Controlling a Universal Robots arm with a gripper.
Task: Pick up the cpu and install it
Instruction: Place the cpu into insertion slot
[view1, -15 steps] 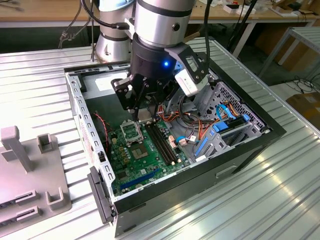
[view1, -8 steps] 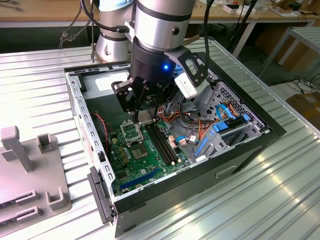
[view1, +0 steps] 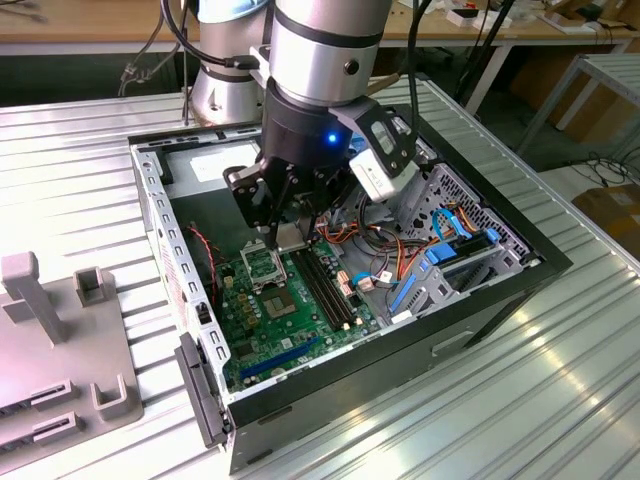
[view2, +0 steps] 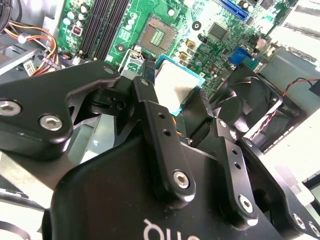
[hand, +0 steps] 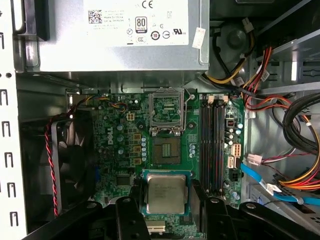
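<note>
The motherboard (view1: 290, 318) is laid in the case (view1: 420, 345) on the tabletop (view1: 500, 420); above it the cpu (hand: 166, 194) is held in the hand (view1: 288, 234), near the socket (hand: 166, 150).

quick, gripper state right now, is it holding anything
Gripper: closed on the cpu, holding it above the motherboard.

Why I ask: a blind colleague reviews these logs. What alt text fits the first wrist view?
The gripper holds the cpu, silver face showing, over a green motherboard inside an open computer case. An empty socket, black memory slots and a grey power supply are also visible.
</note>
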